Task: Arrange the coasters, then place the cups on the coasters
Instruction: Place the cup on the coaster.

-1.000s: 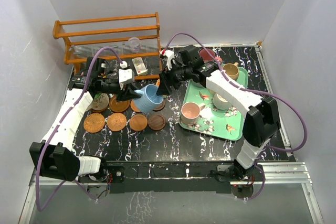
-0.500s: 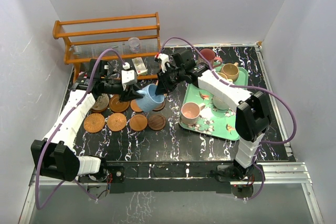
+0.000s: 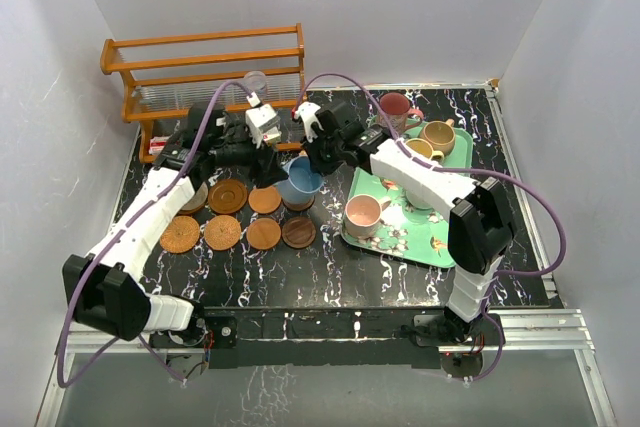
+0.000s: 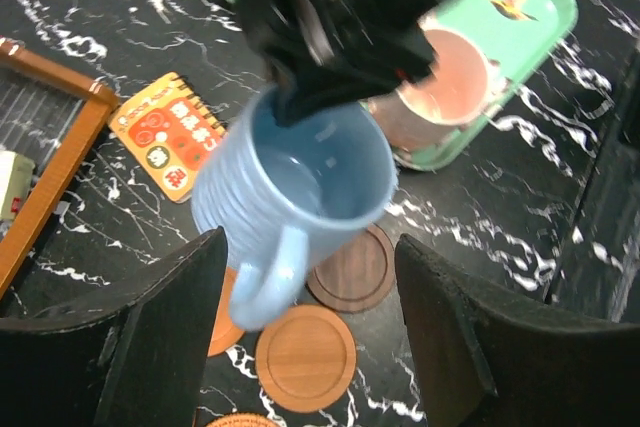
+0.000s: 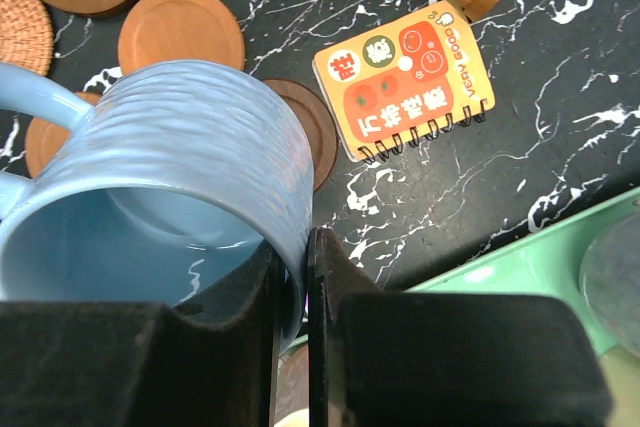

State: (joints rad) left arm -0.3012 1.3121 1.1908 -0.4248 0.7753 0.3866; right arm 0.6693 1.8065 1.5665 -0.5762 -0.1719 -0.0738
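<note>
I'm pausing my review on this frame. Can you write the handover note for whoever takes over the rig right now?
Left gripper: open and empty, fingers either side of the blue mug.
Right gripper: shut on the blue mug's rim; the mug is tilted, above the coasters.
Done: coasters laid in two rows left of the green tray.
Left: set the blue mug on a coaster. The pink mug and tan mug wait on the tray, the maroon mug just behind it. The back row's left end is hidden by the left arm.

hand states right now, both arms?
left hand: open, gripping nothing.
right hand: shut on the rim of the blue mug.
</note>
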